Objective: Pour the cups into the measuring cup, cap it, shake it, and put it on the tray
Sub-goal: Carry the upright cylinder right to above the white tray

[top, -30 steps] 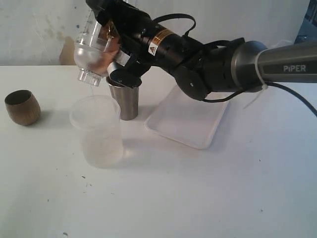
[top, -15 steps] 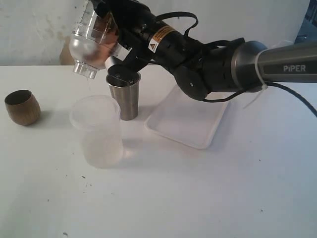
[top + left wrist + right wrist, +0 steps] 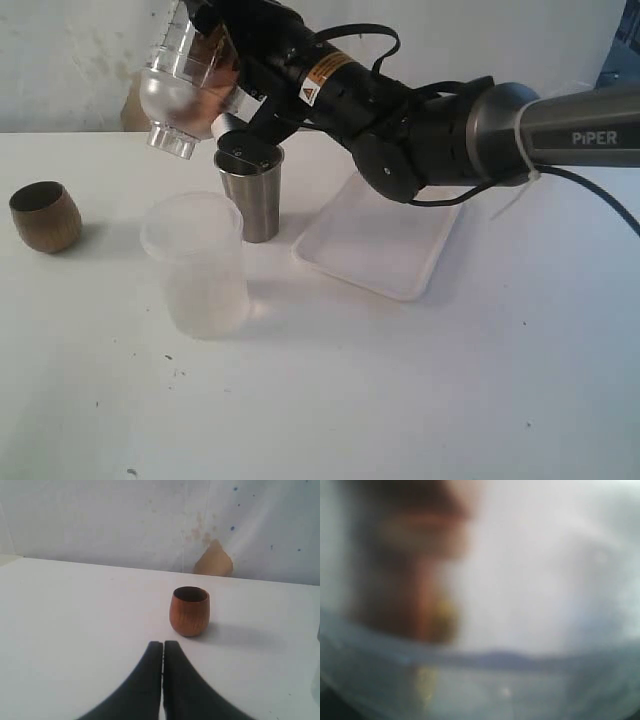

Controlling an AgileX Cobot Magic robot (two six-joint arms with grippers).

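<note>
In the upper left of the exterior view, the right hand (image 3: 220, 62) grips the measuring cup (image 3: 178, 90), tipped steeply downward above the frosted cup (image 3: 195, 265). The tumbler (image 3: 255, 200) stands beside the tray (image 3: 385, 250) at centre. The left hand (image 3: 162, 655) is closed and empty, facing the wood cup (image 3: 189, 611).

The right gripper (image 3: 218, 62), on a black arm (image 3: 440, 130) reaching in from the right, clasps a clear measuring cup (image 3: 180, 88) tilted lid-down above a frosted cup (image 3: 196, 268). Steel tumbler (image 3: 257, 205) just behind; white tray (image 3: 372, 282) beside it; brown cup (image 3: 45, 217) far left.
</note>
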